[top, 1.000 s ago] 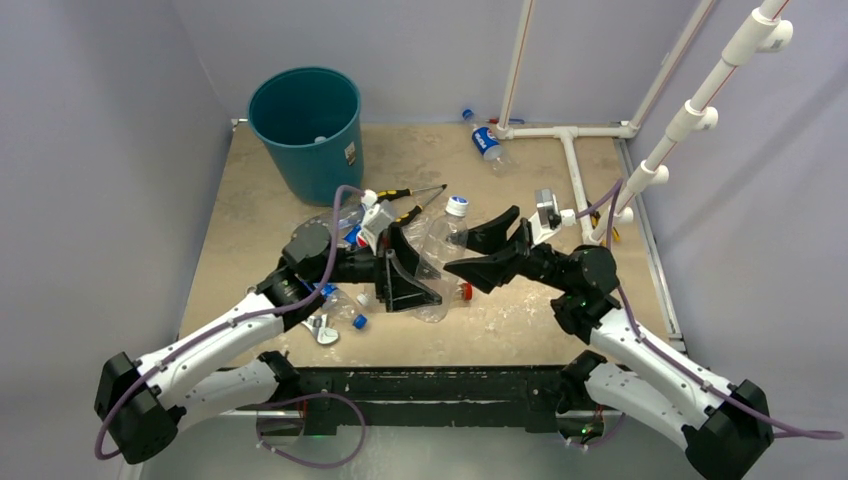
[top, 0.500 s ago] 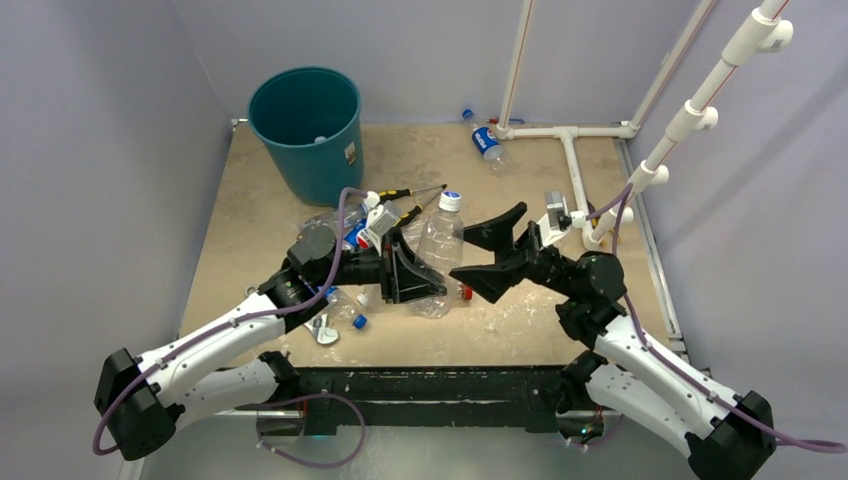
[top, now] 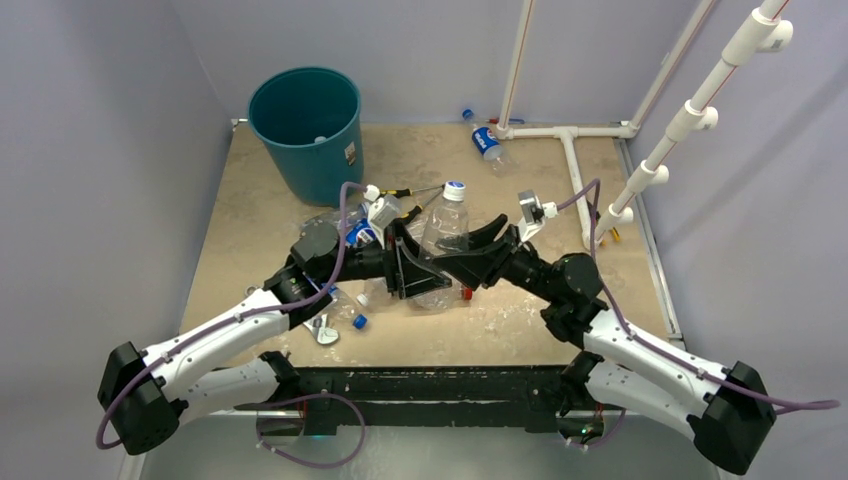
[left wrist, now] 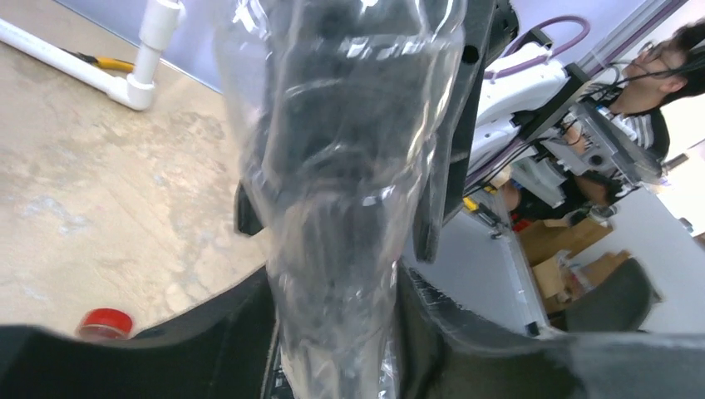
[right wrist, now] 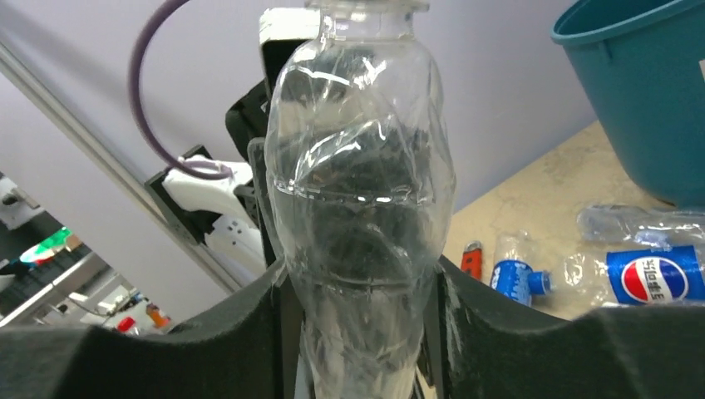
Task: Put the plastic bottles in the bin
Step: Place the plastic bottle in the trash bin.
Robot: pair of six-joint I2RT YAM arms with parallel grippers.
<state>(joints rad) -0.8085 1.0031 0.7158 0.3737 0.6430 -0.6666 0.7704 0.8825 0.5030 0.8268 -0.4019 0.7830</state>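
Note:
A clear, label-less plastic bottle (top: 443, 235) with a white and blue cap stands tilted at mid-table, held from both sides. My left gripper (top: 412, 268) is shut on its lower body, and its pads dent the plastic (left wrist: 337, 307). From the right, my right gripper (top: 478, 250) is shut on the same bottle (right wrist: 362, 208), with both fingers touching its sides (right wrist: 362, 307). The teal bin (top: 305, 130) stands at the back left. Pepsi-labelled bottles (top: 355, 235) lie under the left arm, and another bottle (top: 487, 142) lies by the pipes.
Yellow-and-black screwdrivers (top: 415, 192) lie between the bin and the held bottle. A white pipe frame (top: 570, 150) runs along the back right. A red cap (top: 466, 292) sits beneath the grippers. A small blue-capped bottle (top: 345, 305) and a metal tool (top: 322, 330) lie near the front left.
My right gripper turned a little and closed in on the bottle. The left gripper tightened on the bottle and carried it slightly towards the back.

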